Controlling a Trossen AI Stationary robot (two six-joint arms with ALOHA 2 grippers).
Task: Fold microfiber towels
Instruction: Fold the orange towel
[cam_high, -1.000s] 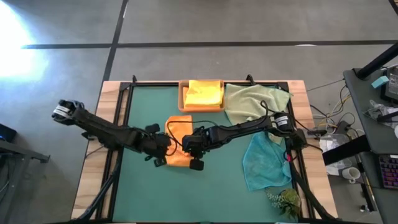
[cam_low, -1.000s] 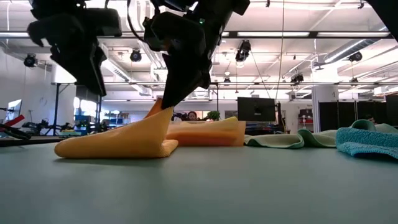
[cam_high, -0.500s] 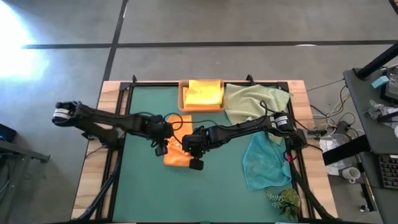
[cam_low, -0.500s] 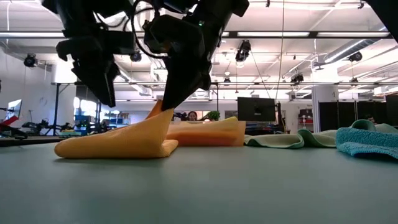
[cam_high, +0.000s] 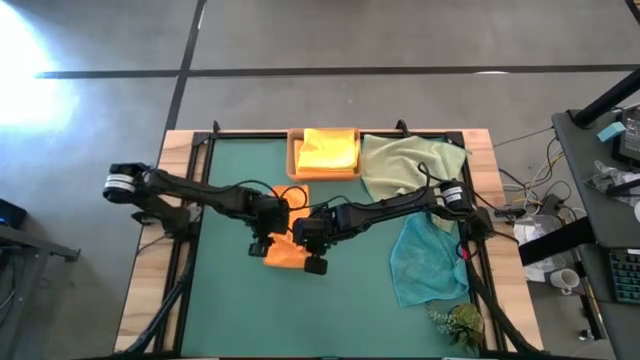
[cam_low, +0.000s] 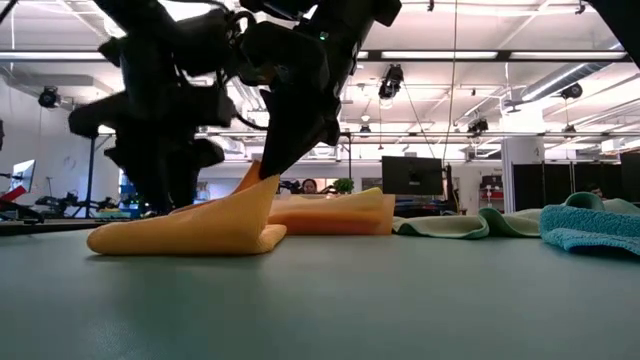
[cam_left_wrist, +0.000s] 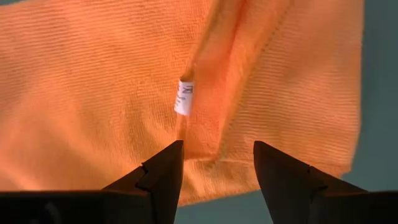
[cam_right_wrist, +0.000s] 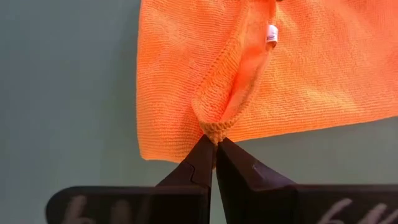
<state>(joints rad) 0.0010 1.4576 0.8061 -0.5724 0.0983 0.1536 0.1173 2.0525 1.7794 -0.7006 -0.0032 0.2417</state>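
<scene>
Orange towel (cam_high: 284, 250) folded on the green mat (cam_high: 220, 300), mid-table, a little left of centre. Soft, finely ribbed microfiber with a stitched hem; small white label (cam_left_wrist: 184, 98) sewn at a seam. Right gripper (cam_right_wrist: 213, 144) clamped on a pinched corner of that towel, tips together on the hem, cloth pulled up into a small peak. Left gripper (cam_left_wrist: 217, 168) just over the same towel, fingers apart, nothing between them.

From above: both dark arms meeting over the towel, left arm from the left edge, right arm from the right. Yellow towel (cam_high: 328, 150) folded in the orange plastic tray (cam_high: 292, 160) at the far edge. Pale green towel (cam_high: 405, 163) rumpled right of the tray. Teal towel (cam_high: 425, 260) spread loose at the near right, looped and fluffier at its edge.

From table height only: orange towel (cam_low: 190, 228) as a flat wedge rising to the pinched peak, rounded fold at its near side; the orange tray with the yellow towel behind it; green towel (cam_low: 455, 224) and teal towel (cam_low: 590, 228) as low heaps to the right; lit hall with ceiling lamps beyond.

Wrist views alone: rib pattern, label, hem stitching.
</scene>
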